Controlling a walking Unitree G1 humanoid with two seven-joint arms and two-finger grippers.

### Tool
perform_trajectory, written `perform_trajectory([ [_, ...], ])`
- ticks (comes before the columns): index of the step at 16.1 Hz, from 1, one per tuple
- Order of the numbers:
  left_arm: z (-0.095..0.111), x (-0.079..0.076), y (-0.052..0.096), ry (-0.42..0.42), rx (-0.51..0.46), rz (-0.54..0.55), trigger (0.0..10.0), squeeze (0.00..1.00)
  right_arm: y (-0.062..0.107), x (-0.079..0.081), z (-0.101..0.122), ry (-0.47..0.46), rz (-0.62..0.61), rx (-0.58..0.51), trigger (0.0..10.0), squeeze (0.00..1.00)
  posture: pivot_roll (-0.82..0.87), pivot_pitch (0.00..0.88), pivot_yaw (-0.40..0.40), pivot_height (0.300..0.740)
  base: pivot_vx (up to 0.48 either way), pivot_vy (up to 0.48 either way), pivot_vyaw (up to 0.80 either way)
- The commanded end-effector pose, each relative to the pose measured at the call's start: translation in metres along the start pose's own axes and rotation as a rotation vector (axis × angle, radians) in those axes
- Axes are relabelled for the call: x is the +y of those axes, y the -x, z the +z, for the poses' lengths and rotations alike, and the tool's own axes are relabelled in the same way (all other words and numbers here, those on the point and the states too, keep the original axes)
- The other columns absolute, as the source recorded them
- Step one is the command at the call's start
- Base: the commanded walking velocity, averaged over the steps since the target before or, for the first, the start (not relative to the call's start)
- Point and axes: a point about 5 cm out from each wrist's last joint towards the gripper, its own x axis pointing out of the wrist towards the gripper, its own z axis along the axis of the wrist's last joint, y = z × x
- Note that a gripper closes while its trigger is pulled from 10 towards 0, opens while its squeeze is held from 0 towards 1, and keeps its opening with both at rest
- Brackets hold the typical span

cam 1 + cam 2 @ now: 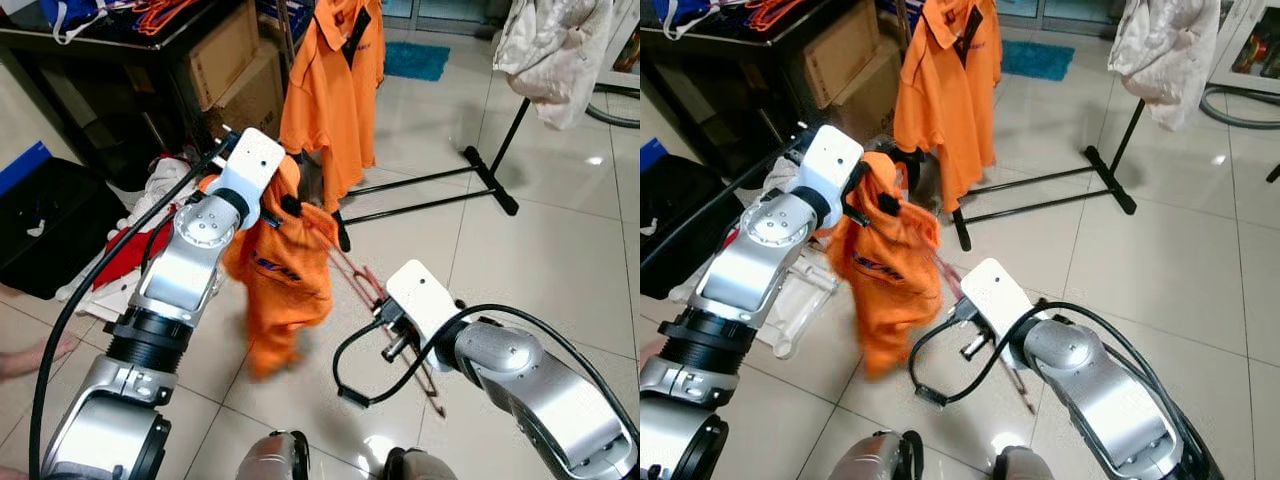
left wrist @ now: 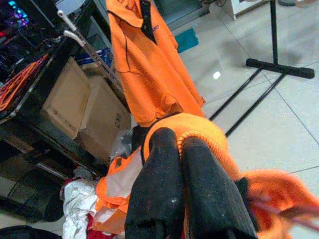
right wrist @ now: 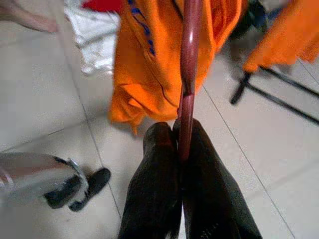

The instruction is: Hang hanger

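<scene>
A pale tiled floor (image 1: 560,250) is carrying a black rack base (image 1: 440,190) standing near its middle. Cardboard boxes (image 1: 235,65) are sitting toward the far left edge, a pile of white and red clothes (image 1: 150,215) is lying just beside them, and a teal mat (image 1: 415,60) is lying at the far edge.

An orange shirt (image 1: 285,275) with blue lettering; a dark red hanger (image 3: 188,74); black gripper fingers (image 3: 154,199); pale glossy floor tiles (image 1: 560,260); a teal mat (image 1: 415,60) at one o'clock.
</scene>
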Motion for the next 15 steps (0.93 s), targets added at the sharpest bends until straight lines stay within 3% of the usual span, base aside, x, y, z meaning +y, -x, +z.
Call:
perform_trajectory([
  [1,0.008,0.003,0.002,-0.015,-0.043,0.000,10.0,0.00,0.005,0.005,0.014,0.042,0.034,-0.081,10.0,0.00,0.02,0.120,0.086,0.740,0.000,0.000,0.00],
  [5,0.008,0.007,-0.001,-0.003,-0.032,0.011,10.0,0.00,0.011,0.003,0.016,0.044,0.067,-0.080,10.0,0.00,0.01,0.124,0.089,0.740,0.000,0.000,0.00],
  [11,0.019,0.002,0.001,0.035,-0.060,-0.021,10.0,0.00,0.004,0.009,-0.003,0.001,0.069,0.055,10.0,0.00,0.02,0.129,0.090,0.740,0.000,0.000,0.00],
  [15,0.017,0.005,0.001,0.028,-0.051,-0.014,10.0,0.00,0.003,0.003,-0.014,-0.044,-0.015,0.136,10.0,0.00,0.02,0.131,0.090,0.740,0.000,0.000,0.00],
])
